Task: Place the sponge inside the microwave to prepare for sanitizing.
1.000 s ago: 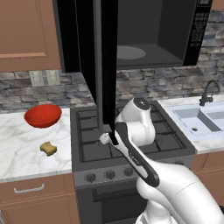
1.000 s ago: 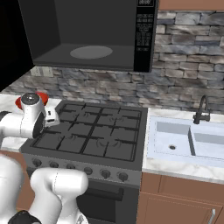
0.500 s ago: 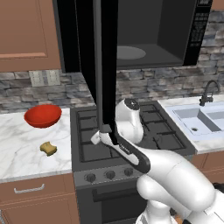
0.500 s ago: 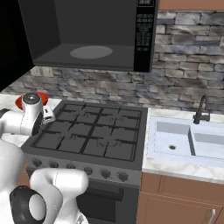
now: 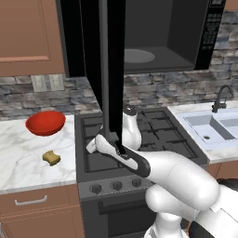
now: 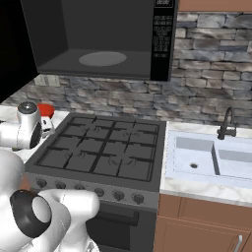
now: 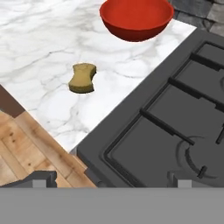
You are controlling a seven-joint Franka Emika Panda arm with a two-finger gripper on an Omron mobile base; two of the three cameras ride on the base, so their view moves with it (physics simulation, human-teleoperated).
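Gripper [image 7: 109,180]: jaws spread wide, grasping nothing, above the stove's [image 7: 175,122] left edge.
Sponge [image 7: 82,78]: flat on the marble counter [image 7: 39,48], at 11 o'clock from the gripper, at 7 o'clock from the red bowl [image 7: 136,17], apart from it.
Microwave [image 5: 162,37]: door [image 5: 111,69] swung open, round plate [image 5: 137,56] bare.

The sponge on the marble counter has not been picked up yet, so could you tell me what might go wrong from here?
The sponge is small and low, so the open tool might pinch poorly or push it along the counter. The red bowl sits nearby and could be nudged. The open microwave door hangs beside the arm, so lifting could strike it.
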